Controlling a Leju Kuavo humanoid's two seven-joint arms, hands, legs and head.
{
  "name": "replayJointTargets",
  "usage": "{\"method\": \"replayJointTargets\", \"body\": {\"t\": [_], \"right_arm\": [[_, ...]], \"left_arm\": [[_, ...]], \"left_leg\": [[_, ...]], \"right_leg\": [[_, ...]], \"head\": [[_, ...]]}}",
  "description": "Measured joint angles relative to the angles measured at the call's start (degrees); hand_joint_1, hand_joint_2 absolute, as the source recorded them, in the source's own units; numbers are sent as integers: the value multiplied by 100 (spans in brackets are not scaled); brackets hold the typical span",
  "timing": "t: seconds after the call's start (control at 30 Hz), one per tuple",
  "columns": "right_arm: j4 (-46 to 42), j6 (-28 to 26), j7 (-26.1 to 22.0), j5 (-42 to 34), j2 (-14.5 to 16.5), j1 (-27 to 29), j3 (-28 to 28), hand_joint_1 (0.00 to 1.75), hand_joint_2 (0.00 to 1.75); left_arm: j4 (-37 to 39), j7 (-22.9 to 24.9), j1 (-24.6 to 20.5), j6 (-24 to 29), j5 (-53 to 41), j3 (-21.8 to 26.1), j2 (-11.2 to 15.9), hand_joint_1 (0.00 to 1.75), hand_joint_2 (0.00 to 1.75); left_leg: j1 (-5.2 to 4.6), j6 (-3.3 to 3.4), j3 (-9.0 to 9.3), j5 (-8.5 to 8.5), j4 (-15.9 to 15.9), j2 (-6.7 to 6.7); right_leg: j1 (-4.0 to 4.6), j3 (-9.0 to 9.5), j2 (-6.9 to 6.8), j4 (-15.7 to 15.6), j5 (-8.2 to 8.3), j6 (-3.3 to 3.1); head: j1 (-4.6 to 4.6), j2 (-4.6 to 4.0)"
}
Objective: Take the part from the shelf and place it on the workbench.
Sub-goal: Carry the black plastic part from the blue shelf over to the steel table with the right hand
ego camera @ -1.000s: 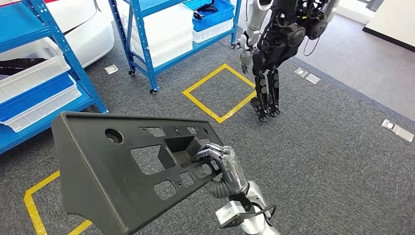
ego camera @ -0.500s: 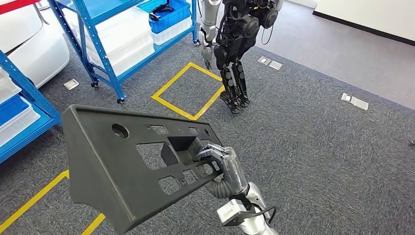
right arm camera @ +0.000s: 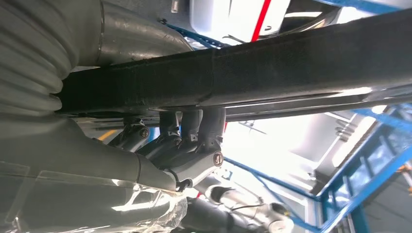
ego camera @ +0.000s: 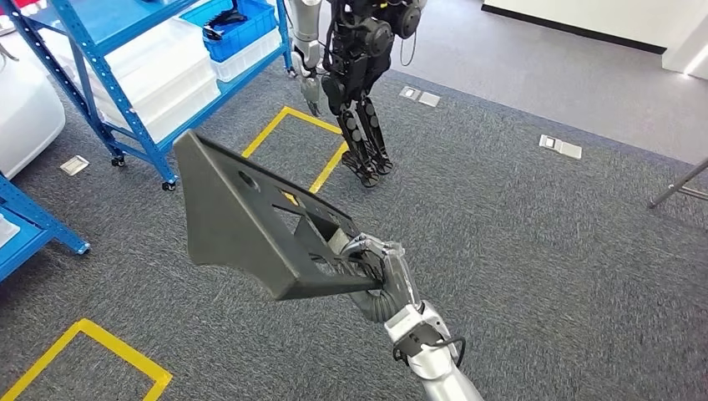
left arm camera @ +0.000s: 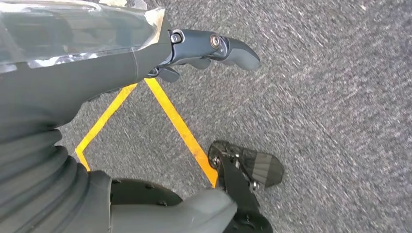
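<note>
The part [ego camera: 242,213] is a long dark grey plastic panel with several cut-outs. It hangs in the air over the carpet, tilted so I see it nearly edge-on. My right hand [ego camera: 380,269] grips it at its near end, fingers hooked through a cut-out. In the right wrist view the part's dark bar [right arm camera: 291,68] crosses the picture and the fingers [right arm camera: 194,128] curl around its edge. My left hand [left arm camera: 121,73] hangs over the carpet with its fingers [left arm camera: 228,48] apart and nothing in it.
A blue shelf [ego camera: 125,75] with white and blue bins stands at the back left. Another humanoid robot [ego camera: 355,58] stands beside a yellow taped square [ego camera: 288,138]. A white car body [ego camera: 25,109] lies at far left, floor plates [ego camera: 559,147] and a metal leg [ego camera: 680,188] at right.
The camera has turned, so the shelf, the other robot and the floor markings slid left. The part has tipped from face-on to nearly edge-on, still in my right hand's grip.
</note>
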Motion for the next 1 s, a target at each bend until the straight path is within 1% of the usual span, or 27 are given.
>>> {"method": "replayJointTargets", "body": {"t": [0.03,0.07,0.1,0.17,0.2,0.23,0.27,0.3,0.33,0.4,0.43,0.47,0.53,0.57,0.6,0.63,0.67,0.7,0.73,0.77,0.8,0.83,0.87,0.9,0.93,0.97,1.0], "right_arm": [[65,8,-1,-19,3,-37,-2,175,175],[124,13,-1,-37,10,-71,-3,175,175],[175,14,-1,-51,23,-108,-3,175,175],[295,16,-1,-70,55,-193,1,175,175],[364,16,-1,-77,68,-228,3,175,175],[433,16,-1,-83,77,-252,4,175,175],[495,15,-1,-89,83,-265,4,175,175],[548,15,-1,-96,86,-276,3,175,175],[590,15,-1,-102,90,-288,3,175,175],[648,15,-1,-111,97,-323,3,175,175],[671,14,-1,-115,101,-340,2,175,175],[693,11,-1,-119,103,-356,2,175,175],[738,0,0,-123,108,-382,3,175,175],[758,-7,0,-125,109,-397,4,175,175],[777,-13,-1,-125,111,-418,5,175,175],[793,-18,-1,-126,114,-444,5,175,175],[811,-21,-2,-128,117,-467,5,175,175],[830,-23,-2,-129,119,-486,5,175,175],[854,-24,-2,-131,121,-493,4,175,175],[880,-24,-2,-133,121,-493,3,175,175],[903,-24,-2,-133,120,-493,2,175,175],[921,-24,-2,-133,120,-495,2,175,175],[932,-24,-2,-133,122,-502,1,175,175],[938,-24,-2,-133,126,-515,1,175,175],[942,-24,-2,-134,134,-531,1,175,175],[944,-24,-2,-134,144,-549,1,175,175],[949,-24,-2,-135,151,-562,1,175,175]], "left_arm": [[-2,-5,-5,5,8,1,-3,0,175],[-4,-13,-10,13,17,1,-7,0,175],[-7,-22,-13,23,31,1,-10,0,175],[-5,-39,-9,40,61,1,-9,0,175],[-3,-45,-4,46,71,1,-8,0,175],[-1,-49,3,51,74,1,-6,0,175],[0,-53,9,55,77,1,-4,0,175],[1,-56,13,59,78,1,-2,0,175],[1,-58,14,61,79,1,0,0,175],[3,-61,11,61,80,1,7,0,175],[4,-62,6,61,80,1,10,0,175],[5,-62,1,61,80,1,12,0,175],[4,-62,-12,62,86,2,8,0,175],[3,-62,-15,64,91,3,5,0,175],[2,-62,-16,66,95,4,1,0,175],[1,-63,-14,67,97,5,-3,0,175],[1,-63,-12,69,99,5,-4,0,175],[1,-63,-9,71,100,5,-4,0,175],[1,-63,-6,73,101,5,-3,0,175],[1,-63,-6,75,101,6,-2,0,175],[1,-63,-6,78,102,5,-1,0,175],[1,-63,-8,79,102,6,-1,0,175],[1,-63,-9,79,102,5,-3,0,175],[1,-63,-8,79,102,6,-6,0,175],[1,-63,-6,79,102,6,-6,0,175],[1,-62,-5,79,103,6,-5,0,175],[1,-62,-5,79,104,5,-7,0,175]], "left_leg": [[12,-39,19,-11,-8,41],[27,-74,25,-50,22,-17],[40,-99,-10,-138,133,-144],[54,-124,-284,-483,736,-487],[53,-126,-494,-659,1137,-577],[52,-127,-681,-756,1459,-616],[51,-122,-787,-731,1588,-629],[52,-113,-784,-586,1487,-636],[55,-102,-675,-359,1174,-659],[70,-80,-367,9,429,-849],[71,-68,-269,92,200,-920],[62,-52,-229,106,103,-967],[42,-2,-227,120,86,-873],[43,31,-218,131,69,-824],[48,67,-207,139,51,-765],[53,99,-198,143,36,-703],[41,122,-192,138,33,-640],[31,139,-192,130,34,-571],[22,145,-190,123,34,-502],[17,146,-186,115,35,-433],[14,142,-180,108,35,-368],[13,135,-169,99,34,-305],[10,123,-150,90,34,-249],[-3,100,-127,73,34,-194],[-11,72,-103,54,32,-141],[-16,39,-78,35,31,-84],[-15,4,-54,20,20,-18]], "right_leg": [[-13,7,80,-25,23,-45],[-26,30,151,-56,48,-85],[-44,54,221,-85,77,-125],[-55,81,361,-108,106,-177],[-44,79,437,-104,106,-191],[-32,79,521,-98,101,-198],[-21,80,605,-89,96,-203],[-16,81,689,-77,91,-206],[-16,84,770,-61,83,-204],[-5,73,908,-17,53,-174],[2,55,961,2,39,-149],[4,36,1004,11,31,-122],[-13,-11,1080,6,32,-70],[-21,-42,1049,39,15,-48],[-21,-115,954,162,-49,-36],[-19,-239,817,405,-164,-35],[-21,-424,657,770,-321,-43],[-27,-644,553,1194,-486,-49],[-38,-839,504,1555,-605,-41],[-48,-950,480,1744,-646,-16],[-54,-927,460,1672,-587,23],[-57,-781,420,1369,-454,66],[-49,-537,299,903,-288,93],[-32,-315,140,484,-138,95],[-11,-161,14,193,-36,72],[11,-86,-71,40,21,34],[29,-93,-54,25,43,-7]], "head": [[-2,0],[-7,0],[-12,0],[-33,0],[-39,0],[-44,0],[-45,0],[-45,0],[-45,0],[-45,0],[-43,0],[-41,0],[-36,0],[-34,0],[-20,0],[-6,0],[8,0],[20,0],[20,0],[20,0],[20,0],[20,0],[21,0],[17,0],[13,0],[8,0],[3,0]]}}
